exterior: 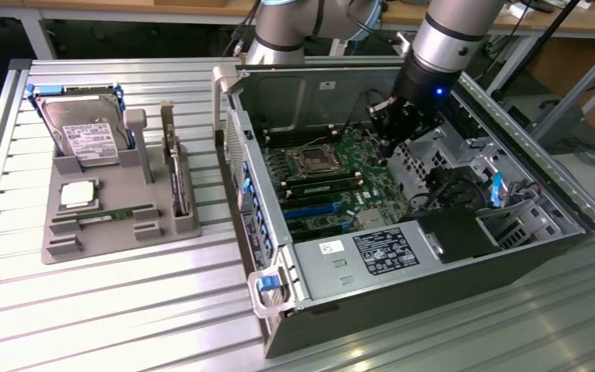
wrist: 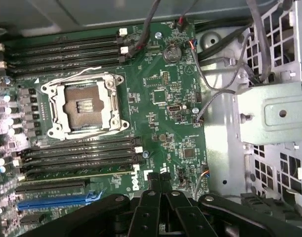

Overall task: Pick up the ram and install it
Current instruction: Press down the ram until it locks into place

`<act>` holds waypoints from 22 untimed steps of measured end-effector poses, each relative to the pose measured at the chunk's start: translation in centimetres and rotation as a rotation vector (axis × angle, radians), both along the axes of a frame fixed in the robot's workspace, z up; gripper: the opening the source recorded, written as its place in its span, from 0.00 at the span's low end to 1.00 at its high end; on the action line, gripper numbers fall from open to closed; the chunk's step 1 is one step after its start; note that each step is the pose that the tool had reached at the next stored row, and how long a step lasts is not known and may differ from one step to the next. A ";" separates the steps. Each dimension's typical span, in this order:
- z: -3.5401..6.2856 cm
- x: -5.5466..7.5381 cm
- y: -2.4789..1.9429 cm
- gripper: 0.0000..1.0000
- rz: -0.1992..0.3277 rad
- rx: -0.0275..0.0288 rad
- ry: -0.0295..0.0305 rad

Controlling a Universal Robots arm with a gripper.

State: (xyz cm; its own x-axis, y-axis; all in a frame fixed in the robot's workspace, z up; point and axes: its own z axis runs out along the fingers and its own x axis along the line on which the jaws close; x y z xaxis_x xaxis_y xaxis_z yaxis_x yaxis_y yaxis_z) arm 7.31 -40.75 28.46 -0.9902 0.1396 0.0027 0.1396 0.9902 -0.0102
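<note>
Gripper (wrist: 159, 183) clenched, empty, hung inside open case (exterior: 308, 77) above motherboard (wrist: 160, 98), near slots beside socket (wrist: 86, 106). Ram (exterior: 324, 184) sat in grey tray, apart from gripper. Counter's (exterior: 122, 310) near edge bare.

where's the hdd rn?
Exterior view's left: the hard drive stands tilted at the far end of the grey tray, just behind the processor, outside the open case.

A ribbed metal surface (exterior: 122, 310) is catching the light, wooden workbenches (exterior: 122, 8) are lining the back, and aluminium framing (exterior: 587, 85) is standing at the exterior view's right.
</note>
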 end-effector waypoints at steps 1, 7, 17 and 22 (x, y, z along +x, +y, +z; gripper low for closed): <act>0.00 0.0 0.00 0.10 -0.025 -0.0001 0.0000; -0.01 0.0 0.00 0.10 -0.189 0.0000 0.0000; -0.02 0.0 0.00 0.10 -0.138 -0.0001 0.0000; -0.02 0.0 0.00 0.10 -0.034 0.0000 0.0000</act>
State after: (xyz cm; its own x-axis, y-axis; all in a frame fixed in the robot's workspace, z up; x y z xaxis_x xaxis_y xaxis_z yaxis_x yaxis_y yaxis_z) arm 7.30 -40.75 28.43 -0.9849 0.1729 0.0027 0.1728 0.9849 -0.0102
